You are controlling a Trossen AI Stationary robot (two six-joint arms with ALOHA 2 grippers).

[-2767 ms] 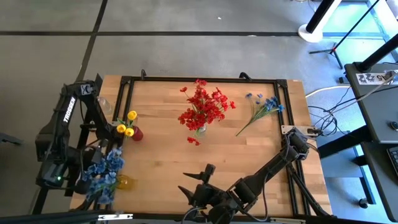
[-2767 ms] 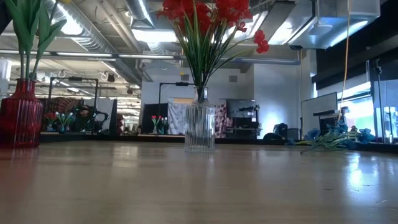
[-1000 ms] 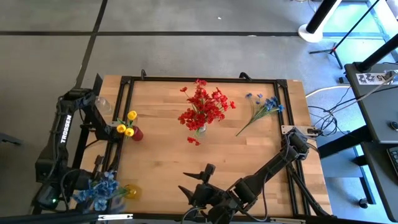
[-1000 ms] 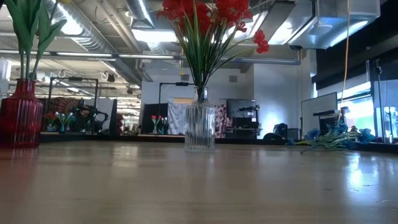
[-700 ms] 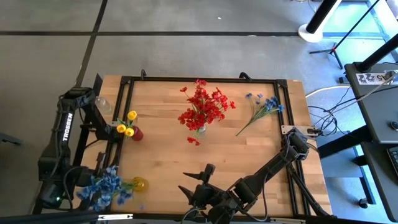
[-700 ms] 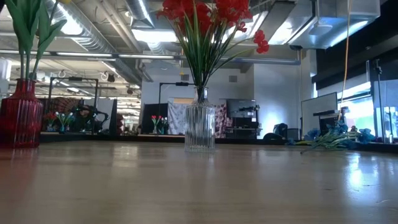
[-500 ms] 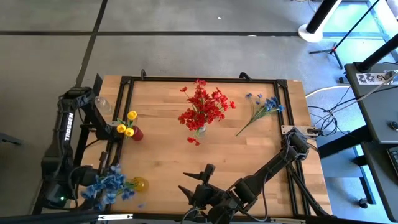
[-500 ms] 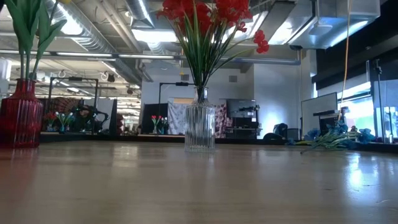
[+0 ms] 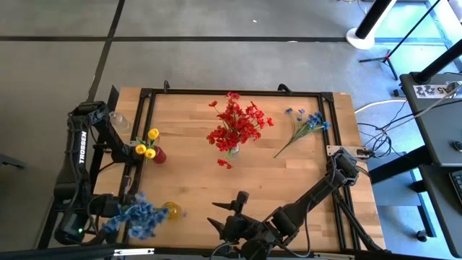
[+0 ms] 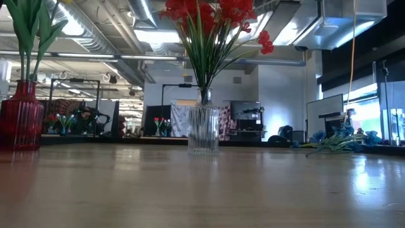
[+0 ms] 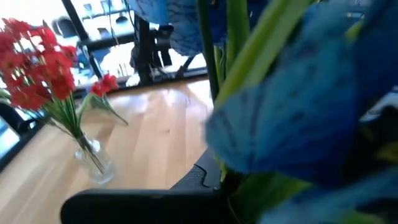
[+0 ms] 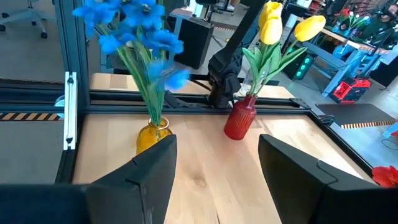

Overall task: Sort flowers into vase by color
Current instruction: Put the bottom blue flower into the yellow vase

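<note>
My left gripper (image 9: 114, 211) is at the table's near left corner, shut on a bunch of blue flowers (image 9: 141, 217), whose stems go down into a yellow vase (image 12: 152, 135). Farther back on the left, yellow flowers (image 9: 146, 148) stand in a red vase (image 12: 239, 118). In the middle of the table, red flowers (image 9: 234, 124) stand in a clear ribbed vase (image 10: 203, 130). One red bloom (image 9: 224, 163) hangs over the table in front of that vase. Loose blue flowers (image 9: 307, 123) lie at the far right. My right gripper (image 9: 227, 211) hovers open near the front edge, empty. My left gripper holds the blue bunch high up, among its blooms and leaves, coming in nearly level from the table's left. The blooms hide the place of contact. Green stems (image 11: 229, 62) run close past its camera. The bunch stands roughly upright, its lower stems (image 12: 155, 112) in the yellow vase.
A black metal frame (image 9: 238, 92) runs along the table's far and left edges. Bare wood lies between the vases and the right arm (image 9: 317, 191), which reaches in from the near right.
My left gripper has swung toward the table's right along the near edge, carrying the blue bunch with it. The yellow vase under the bunch now shows farther to the right than before. My right arm has kept still.
</note>
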